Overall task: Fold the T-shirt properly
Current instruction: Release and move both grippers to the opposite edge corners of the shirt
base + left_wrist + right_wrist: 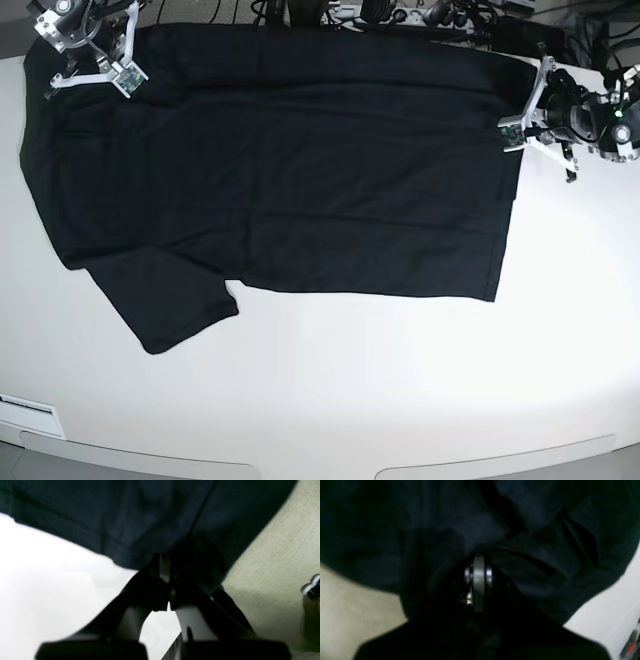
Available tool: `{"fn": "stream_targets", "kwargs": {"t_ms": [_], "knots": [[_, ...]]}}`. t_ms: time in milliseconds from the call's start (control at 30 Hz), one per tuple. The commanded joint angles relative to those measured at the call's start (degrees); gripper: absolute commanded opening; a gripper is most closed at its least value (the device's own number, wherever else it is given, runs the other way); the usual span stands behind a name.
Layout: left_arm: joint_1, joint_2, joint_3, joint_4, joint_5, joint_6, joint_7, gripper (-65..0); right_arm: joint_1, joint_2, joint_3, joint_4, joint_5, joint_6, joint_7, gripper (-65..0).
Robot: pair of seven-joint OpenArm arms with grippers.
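Left fingers: the left gripper (168, 592) has its fingers pressed together, pinching the edge of the T-shirt (290, 170); in the left wrist view the dark cloth bunches right at the tips

Right fingers: the right gripper (478, 580) is likewise closed tight on the T-shirt; in the right wrist view black fabric folds around the tips and fills most of the frame

Left gripper place: at the T-shirt's hem-side edge, on the right of the base view (515, 130)

Right gripper place: at the T-shirt's far collar-side corner, upper left of the base view (120, 72)

T-shirt: black, lying spread on the table (350, 380), its long axis running across the base view; one short sleeve (165, 300) points toward the near edge of the table, on the T-shirt's left end

Writing: no brand, print or readable lettering shows on the T-shirt; the small green boards on the gripper mounts are too small to read

Surface: white, smooth table with a rounded near edge; in the wrist views a pale beige textured surface (280, 555) shows beside the T-shirt

Room: beyond the T-shirt's far edge, a tangle of dark cables and equipment (400, 15) runs along the back of the table
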Motion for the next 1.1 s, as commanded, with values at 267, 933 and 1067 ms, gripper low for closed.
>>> {"fn": "stream_targets", "kwargs": {"t_ms": [267, 933, 1067], "knots": [[-0.52, -1.25, -0.52, 2.36, 4.2, 3.39, -2.38, -65.0, -0.42, 0.66, 3.85, 4.87, -12.41, -7.52, 1.46, -65.0], [-12.13, 20.13, -16.92, -28.06, 9.14, 22.84, -18.84, -65.0, 5.42, 0.66, 16.57, 4.87, -11.1, -13.92, 7.34, -56.8], [-16.11, 25.79, -24.41, -41.86, -5.92, 7.45, -17.62, -65.0, 5.4, 0.63, 16.55, 4.87, -8.72, -11.52, 7.45, -56.8]]}}
